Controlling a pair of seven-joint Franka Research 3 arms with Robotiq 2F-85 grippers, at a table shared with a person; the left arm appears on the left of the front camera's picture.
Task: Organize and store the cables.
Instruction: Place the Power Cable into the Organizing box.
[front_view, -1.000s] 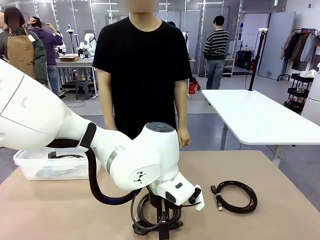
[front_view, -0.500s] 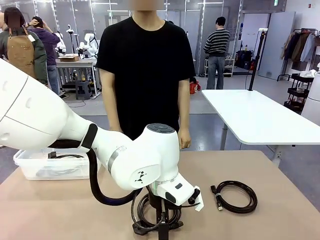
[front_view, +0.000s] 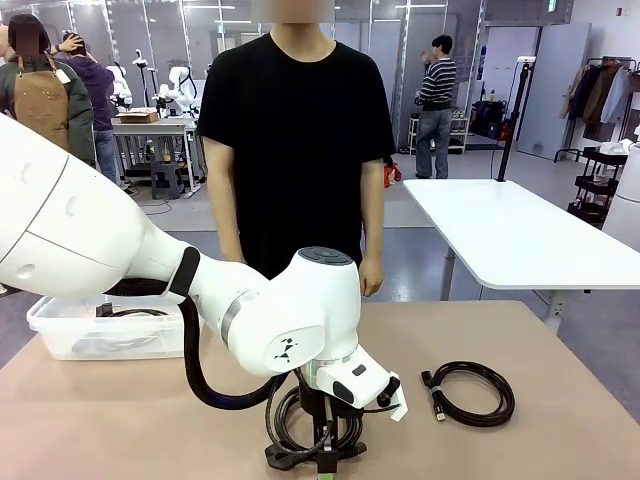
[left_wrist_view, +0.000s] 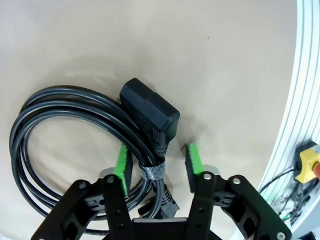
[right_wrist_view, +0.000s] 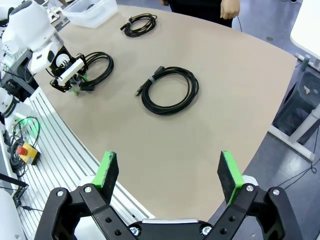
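A lab hall: white worktable (front_view: 510, 235), aluminium rails (right_wrist_view: 70, 150), emergency-stop button (right_wrist_view: 21, 149).

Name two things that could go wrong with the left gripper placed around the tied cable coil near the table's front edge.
1. The left gripper straddles the coiled power cable at its tie, one pad apart from it; it might pinch only some strands, so loops could slip out on lifting.
2. The plug lies just beyond the pads, and the coil sits near the table edge; it may swing, snag or drop off.
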